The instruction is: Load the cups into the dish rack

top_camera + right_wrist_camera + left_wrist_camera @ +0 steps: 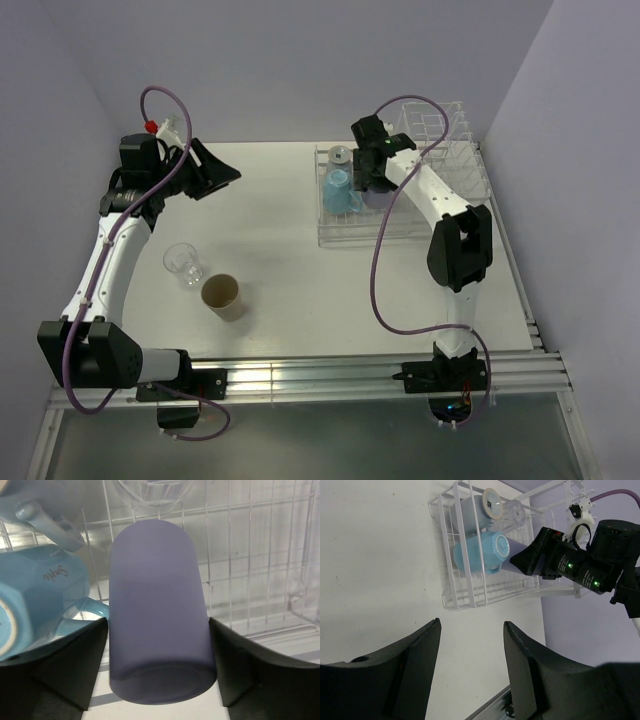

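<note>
My right gripper (158, 622) is opening around the lavender tumbler (157, 615), one finger at each side, as it lies over the flat tray of the white wire dish rack (250, 555). A light blue mug (40, 590) lies just left of it, with a second mug (50, 525) and a clear glass (150, 492) beyond. From above, the right gripper (372, 190) is over the rack (400, 235). A clear glass (184, 262) and a tan cup (222, 297) stand on the table at the near left. My left gripper (225, 175) hovers open and empty at the far left.
The rack's tall upright dividers (440, 125) rise at the far right. In the left wrist view, the rack (460, 592) holds the blue mug (480, 555) and the right arm's wrist (570, 565) reaches over it. Walls close in on both sides and behind the table.
</note>
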